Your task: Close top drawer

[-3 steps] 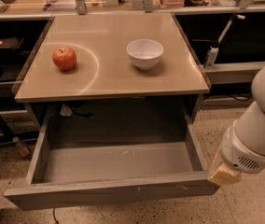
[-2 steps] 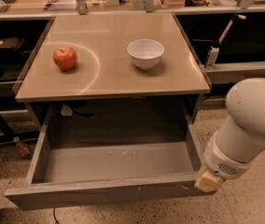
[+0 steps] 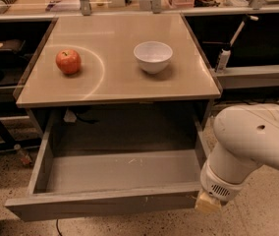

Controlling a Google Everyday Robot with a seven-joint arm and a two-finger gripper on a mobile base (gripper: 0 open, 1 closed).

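The top drawer (image 3: pixel 105 208) stands pulled well out from under the tabletop (image 3: pixel 120 90), toward the near side of the scene. Its tall grey front panel faces the viewer along the near edge, tilted slightly so that its left end sits lower in the view than its right. A few small pale marks show on the drawer's inner floor and on the front panel near the middle.

The gripper (image 3: pixel 208 203) sits at the near right, just at the right end of the drawer's front panel. Only a tan, blocky tip shows beneath the round white wrist, and it appears to touch or nearly touch the panel's corner. Whether the gripper is open or closed cannot be told, and nothing can be seen in its hold. The thick white arm (image 3: pixel 252 144) reaches in from the right edge, bending down to the wrist.

On the tabletop, a red apple (image 3: pixel 68 61) rests toward the left and a white bowl (image 3: pixel 153 56) stands upright to its right, the two well apart. A speckled floor (image 3: pixel 267 215) lies beneath the arm.
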